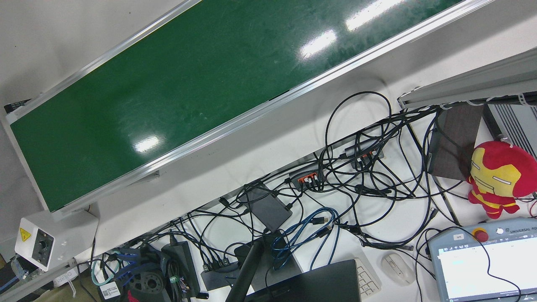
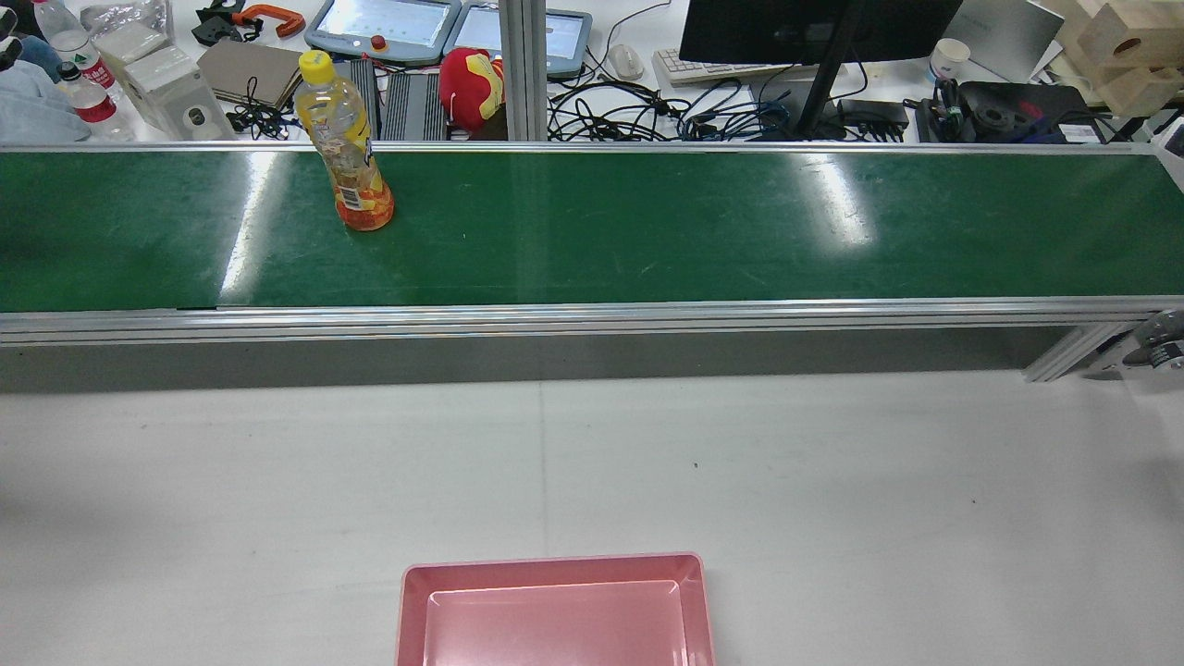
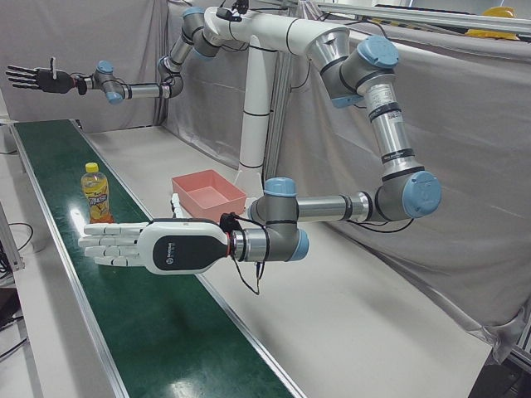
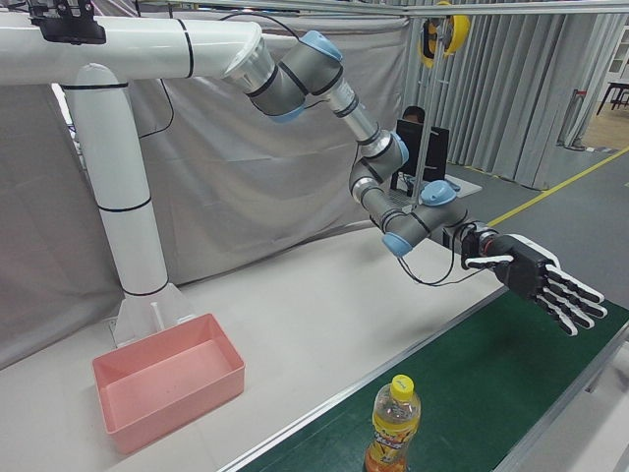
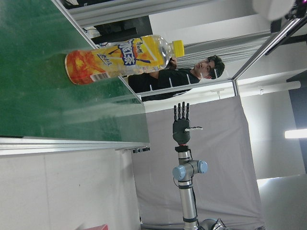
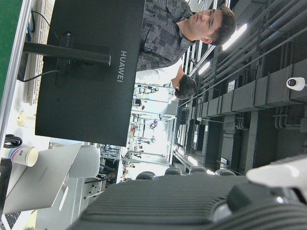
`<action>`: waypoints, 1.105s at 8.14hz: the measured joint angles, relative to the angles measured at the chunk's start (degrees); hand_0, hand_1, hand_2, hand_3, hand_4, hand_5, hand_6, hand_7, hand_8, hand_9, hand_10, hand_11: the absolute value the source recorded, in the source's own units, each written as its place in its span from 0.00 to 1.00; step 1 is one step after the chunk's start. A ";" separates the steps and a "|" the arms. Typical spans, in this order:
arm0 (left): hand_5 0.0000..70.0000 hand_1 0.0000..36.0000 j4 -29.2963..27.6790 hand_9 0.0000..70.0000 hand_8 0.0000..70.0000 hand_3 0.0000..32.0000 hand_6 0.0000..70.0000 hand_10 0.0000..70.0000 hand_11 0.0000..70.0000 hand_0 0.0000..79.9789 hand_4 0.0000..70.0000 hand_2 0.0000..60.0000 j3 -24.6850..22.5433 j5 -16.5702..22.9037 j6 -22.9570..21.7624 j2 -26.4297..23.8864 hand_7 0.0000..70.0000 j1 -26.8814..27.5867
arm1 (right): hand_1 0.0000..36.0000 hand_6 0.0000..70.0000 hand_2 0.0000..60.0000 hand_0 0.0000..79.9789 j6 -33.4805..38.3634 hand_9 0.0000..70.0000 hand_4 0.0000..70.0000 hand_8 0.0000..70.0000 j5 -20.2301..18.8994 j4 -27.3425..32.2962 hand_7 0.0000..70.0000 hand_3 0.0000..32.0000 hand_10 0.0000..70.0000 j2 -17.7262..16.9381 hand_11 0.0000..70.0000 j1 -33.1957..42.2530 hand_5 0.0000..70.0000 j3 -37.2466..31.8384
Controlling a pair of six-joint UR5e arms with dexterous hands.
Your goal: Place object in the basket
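Note:
A yellow-capped bottle of orange drink (image 2: 347, 139) stands upright on the green conveyor belt (image 2: 647, 222), left of centre in the rear view. It also shows in the left-front view (image 3: 95, 192), the right-front view (image 4: 393, 423) and the left hand view (image 5: 120, 57). My left hand (image 3: 153, 246) is open and flat above the belt, well short of the bottle; it also shows in the right-front view (image 4: 536, 280). My right hand (image 3: 37, 79) is open and raised high at the belt's far end, also seen in the left hand view (image 5: 181, 127). The empty pink basket (image 2: 555, 561) sits on the white table.
The white table (image 2: 832, 462) lies between the belt and the basket. The arms' white pedestal (image 4: 118, 197) stands behind the basket (image 4: 177, 413). Beyond the belt are a monitor (image 2: 805, 28), cables, teach pendants, a plush toy (image 1: 499, 176) and a seated person (image 5: 192, 72).

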 measured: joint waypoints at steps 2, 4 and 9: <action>0.03 0.48 1.21 0.03 0.03 0.01 0.00 0.09 0.16 0.82 0.06 0.00 -0.98 -1.17 0.74 -0.40 0.00 4.86 | 0.00 0.00 0.00 0.00 0.02 0.00 0.00 0.00 -0.03 0.00 0.00 0.00 0.00 0.00 0.00 -0.06 0.00 0.00; 0.04 0.49 1.81 0.04 0.04 0.01 0.00 0.09 0.16 0.82 0.05 0.00 -1.24 -5.36 2.26 -1.31 0.00 10.26 | 0.00 0.00 0.00 0.00 -0.03 0.00 0.00 0.00 -0.01 0.00 0.00 0.00 0.00 0.00 0.00 -0.03 0.00 0.01; 0.05 0.47 6.71 0.06 0.05 0.00 0.00 0.09 0.16 0.78 0.05 0.00 -0.26 -10.54 4.51 -7.73 0.00 16.56 | 0.00 0.00 0.00 0.00 0.03 0.00 0.00 0.00 -0.03 0.00 0.00 0.00 0.00 0.00 0.00 -0.01 0.00 0.01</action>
